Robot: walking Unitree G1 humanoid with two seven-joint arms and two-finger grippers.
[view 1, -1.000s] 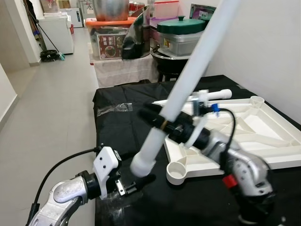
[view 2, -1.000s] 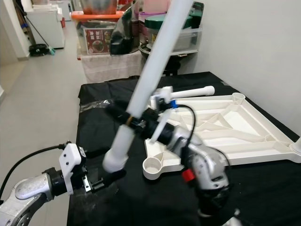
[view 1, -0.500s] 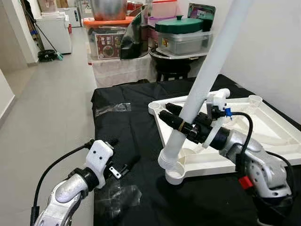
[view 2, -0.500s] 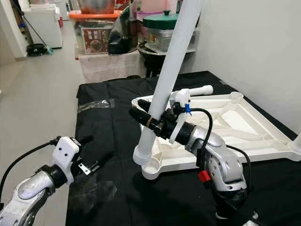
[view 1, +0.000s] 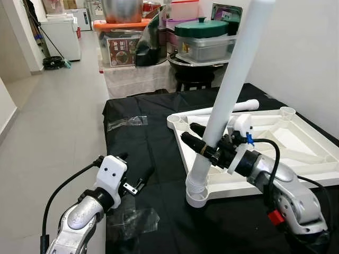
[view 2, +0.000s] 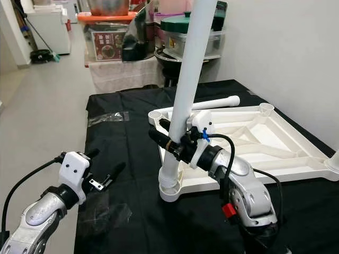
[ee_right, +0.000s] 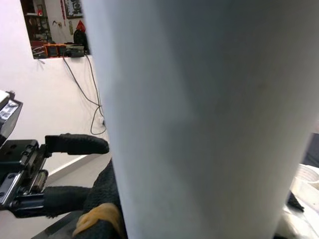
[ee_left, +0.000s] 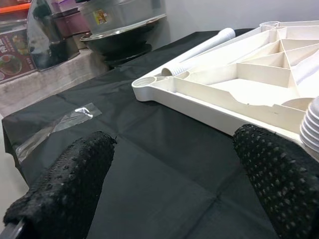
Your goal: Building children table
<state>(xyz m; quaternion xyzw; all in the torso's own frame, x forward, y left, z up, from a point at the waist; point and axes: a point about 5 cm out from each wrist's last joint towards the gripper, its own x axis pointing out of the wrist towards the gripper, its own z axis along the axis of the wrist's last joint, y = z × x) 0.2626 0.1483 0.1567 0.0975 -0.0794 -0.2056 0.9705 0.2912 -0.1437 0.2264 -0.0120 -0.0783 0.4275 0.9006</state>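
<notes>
A white tabletop (view 1: 296,153) lies upside down on a black cloth. My right gripper (view 1: 201,145) is shut on a long white table leg (view 1: 228,100). The leg stands nearly upright, tilted slightly right, and its ribbed lower end sits in the near-left corner socket (view 1: 197,201). A second leg (view 1: 241,106) lies along the tabletop's far edge. My left gripper (view 1: 135,168) hovers open over the cloth, left of the socket and apart from it. In the left wrist view its fingers (ee_left: 65,189) frame the cloth with nothing between them. The leg (ee_right: 199,119) is close up in the right wrist view.
Clear plastic film lies on the cloth at the far left (view 1: 127,121) and near the front edge (view 1: 132,217). Behind the table stands a bench with pots and boxes (view 1: 201,37). A white wall runs along the right, and open tiled floor (view 1: 53,132) lies to the left.
The right gripper swung the leg from a strong slant to nearly upright, and its lower end moved right into the corner socket. The left gripper moved toward the far side and slightly left.
</notes>
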